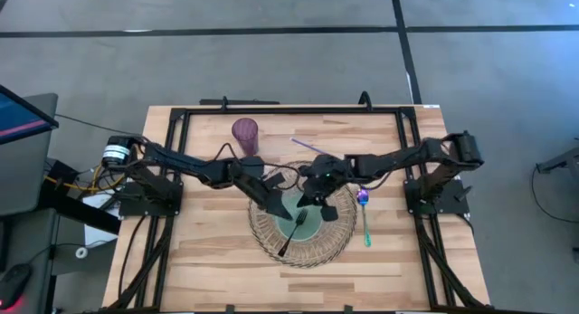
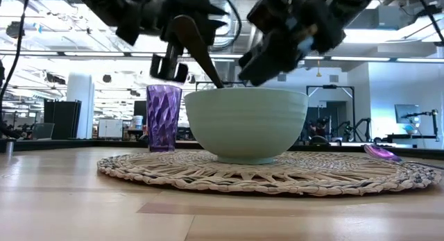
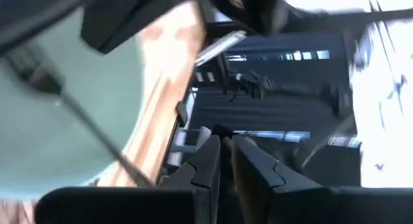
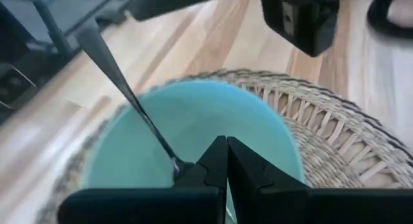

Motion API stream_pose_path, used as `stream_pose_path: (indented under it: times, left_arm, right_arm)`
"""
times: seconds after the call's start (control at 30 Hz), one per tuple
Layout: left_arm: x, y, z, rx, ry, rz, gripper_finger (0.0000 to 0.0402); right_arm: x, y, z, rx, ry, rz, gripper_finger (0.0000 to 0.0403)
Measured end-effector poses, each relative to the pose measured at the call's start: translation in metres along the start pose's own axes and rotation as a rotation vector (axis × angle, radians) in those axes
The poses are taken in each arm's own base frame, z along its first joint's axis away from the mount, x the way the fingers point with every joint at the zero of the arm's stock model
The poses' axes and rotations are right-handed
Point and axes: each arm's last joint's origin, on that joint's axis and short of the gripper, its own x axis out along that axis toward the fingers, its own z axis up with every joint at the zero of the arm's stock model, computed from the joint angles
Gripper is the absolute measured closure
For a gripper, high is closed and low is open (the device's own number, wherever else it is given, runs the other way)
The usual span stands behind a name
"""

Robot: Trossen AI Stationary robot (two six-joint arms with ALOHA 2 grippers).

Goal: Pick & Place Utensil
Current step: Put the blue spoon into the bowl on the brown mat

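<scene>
Pale green bowl (image 2: 246,124), ribbed purple cup (image 2: 164,117), tan woven mat (image 2: 139,171)

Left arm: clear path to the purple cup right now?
Probably yes. The cup stands alone on bare table, just behind the left gripper, which is over the bowl. Its fingers look shut, so they'd need opening.

Both grippers crowd the space over the pale green bowl (image 1: 301,208) at the centre of the woven mat (image 1: 330,242), with a dark fork (image 1: 293,232) leaning over its near rim. A purple cup (image 1: 244,133) stands behind left and a purple-and-green spoon (image 1: 365,214) lies just right, leaving bare wood along the table's (image 1: 208,260) front edge.
</scene>
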Motion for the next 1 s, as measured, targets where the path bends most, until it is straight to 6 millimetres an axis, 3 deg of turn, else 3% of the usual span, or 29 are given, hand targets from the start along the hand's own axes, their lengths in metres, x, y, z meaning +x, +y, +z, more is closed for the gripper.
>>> stream_pose_path:
  times: [0.27,0.47,0.6,0.73,1.0]
  left_arm:
    - [-0.023,-0.036,-0.008,0.538,-0.041,-0.087,0.036]
    - [-0.039,-0.045,-0.015,0.74,-0.025,-0.048,0.036]
    - [-0.043,-0.044,-0.017,0.8,-0.022,0.001,0.036]
    - [-0.046,-0.044,-0.016,0.845,-0.041,0.026,0.036]
    - [-0.057,-0.04,-0.004,0.909,-0.088,0.084,0.036]
  right_arm:
    - [-0.061,0.029,0.025,0.267,-0.015,-0.067,0.0403]
    - [-0.089,0.061,0.025,0.458,0.036,-0.221,0.0403]
    - [-0.09,0.081,0.022,0.572,0.08,-0.232,0.0403]
    - [-0.08,0.096,0.018,0.557,0.135,-0.213,0.0403]
    - [-0.053,0.093,0.004,0.633,0.267,-0.161,0.0403]
